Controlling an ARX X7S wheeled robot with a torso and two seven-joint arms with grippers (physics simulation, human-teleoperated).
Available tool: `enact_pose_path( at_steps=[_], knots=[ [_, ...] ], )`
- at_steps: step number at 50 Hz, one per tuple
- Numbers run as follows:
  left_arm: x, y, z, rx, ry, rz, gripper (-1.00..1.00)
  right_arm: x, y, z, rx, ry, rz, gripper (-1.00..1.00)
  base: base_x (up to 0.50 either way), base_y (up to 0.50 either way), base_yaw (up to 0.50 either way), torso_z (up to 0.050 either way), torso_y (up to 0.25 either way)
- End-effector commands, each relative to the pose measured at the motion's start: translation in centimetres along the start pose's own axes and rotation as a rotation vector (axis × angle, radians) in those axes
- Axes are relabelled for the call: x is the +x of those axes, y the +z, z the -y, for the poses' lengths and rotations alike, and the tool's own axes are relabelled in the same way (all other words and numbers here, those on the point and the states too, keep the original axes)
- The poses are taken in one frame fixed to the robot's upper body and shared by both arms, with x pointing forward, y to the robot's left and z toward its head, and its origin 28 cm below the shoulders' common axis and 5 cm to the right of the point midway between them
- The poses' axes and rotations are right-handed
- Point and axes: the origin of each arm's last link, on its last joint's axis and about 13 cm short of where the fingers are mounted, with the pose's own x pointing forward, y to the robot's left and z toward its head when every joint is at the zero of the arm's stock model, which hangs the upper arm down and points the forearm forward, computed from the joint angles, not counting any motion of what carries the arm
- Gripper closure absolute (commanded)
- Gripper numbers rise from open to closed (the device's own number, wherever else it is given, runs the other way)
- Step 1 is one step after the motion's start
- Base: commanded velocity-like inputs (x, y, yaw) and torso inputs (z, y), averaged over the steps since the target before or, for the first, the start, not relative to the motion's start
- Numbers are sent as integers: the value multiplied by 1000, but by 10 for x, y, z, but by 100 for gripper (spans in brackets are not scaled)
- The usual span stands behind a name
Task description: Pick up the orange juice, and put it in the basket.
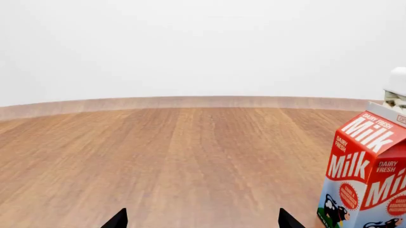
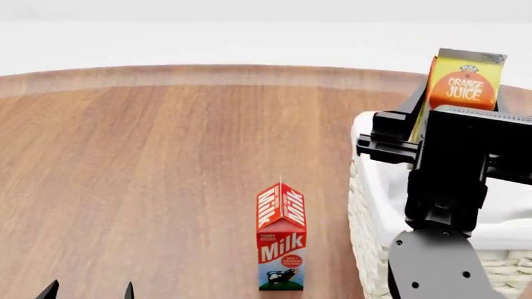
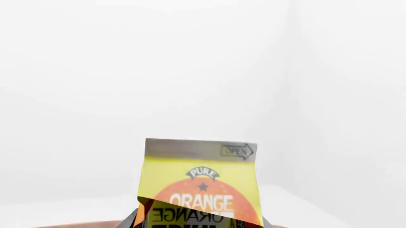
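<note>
We see the orange juice (image 2: 464, 84) lifted off the counter (image 2: 149, 162), upright, above the far part of the basket (image 2: 370, 187) on the head view's right side. The right claw (image 2: 415, 115) pinches the carton's lower body, with the black arm (image 2: 445, 187) rising in front of it and hiding the bottom half of the carton. Only the gable top, the "ORANGE JUICE" lettering and the orange picture stand clear above the arm. In the right wrist view the orange juice (image 3: 199, 183) fills the lower middle, its grey top seam and "OPEN" arrow upward, with dark claw parts just visible at its two sides against a white background; the carton's base is out of that picture.

The basket sits on the counter at the right, its white liner folded over the woven rim. We cannot tell how far the carton's underside is from the liner, since the arm covers it.

The milk carton (image 2: 281, 237) stands upright on the wood just left of the basket, apart from it. In the left wrist view the milk carton (image 1: 368, 175) stands beside the left claw (image 1: 201, 221), whose two black tips are spread wide with nothing between them, low over bare wood.
</note>
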Motion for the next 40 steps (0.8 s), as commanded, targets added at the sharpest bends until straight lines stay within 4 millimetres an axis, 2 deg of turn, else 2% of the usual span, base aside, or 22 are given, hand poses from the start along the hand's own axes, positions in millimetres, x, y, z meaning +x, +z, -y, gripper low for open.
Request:
enact_pose_path(
  at_steps=[1, 13, 32, 40],
  knots=[
    [0, 0, 0, 0, 0, 0, -100, 8, -14, -4, -68, -22, 20, 100, 0, 0, 0, 0, 0],
    [0, 0, 0, 0, 0, 0, -100, 19, -27, -7, -56, -54, -11, 100, 0, 0, 0, 0, 1],
    [0, 0, 0, 0, 0, 0, -100, 29, -35, -11, -45, -86, -25, 100, 0, 0, 0, 1, 1],
    [0, 0, 0, 0, 0, 0, -100, 34, -45, -13, -64, -100, -45, 100, 0, 0, 0, 0, 1]
  ],
)
